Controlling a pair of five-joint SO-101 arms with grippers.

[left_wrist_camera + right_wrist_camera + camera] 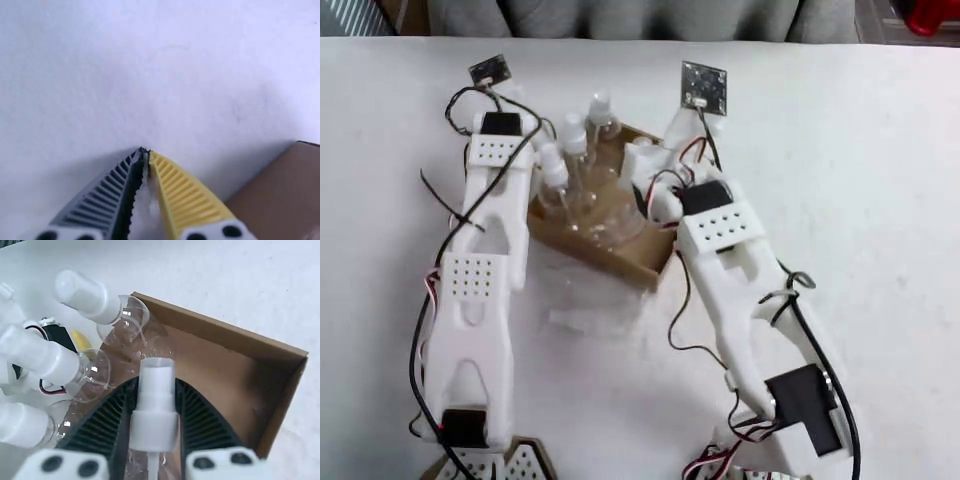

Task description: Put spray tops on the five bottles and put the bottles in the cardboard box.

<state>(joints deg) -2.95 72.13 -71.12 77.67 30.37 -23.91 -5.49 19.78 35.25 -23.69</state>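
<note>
The cardboard box (620,262) sits in the middle of the white tabletop (880,200), between the two arms. Three clear bottles (575,135) with white spray tops stand in it, crowded along the side nearest the left arm (480,270), and a fourth is in the right jaws.

The right arm (740,290) reaches in from the lower right of the high view, its wrist over the box's right corner. In the right wrist view, the right jaws pinch the neck of a white spray top (155,405) from both sides, with the brown floor of the box (225,375) behind it. I cannot tell whether the bottle under that top rests on the box floor.

The left arm lies along the box's left side. The left jaws, one grey and one yellow, are pressed together with nothing between them. They point down at bare tabletop just beside a corner of the box (285,185).
</note>
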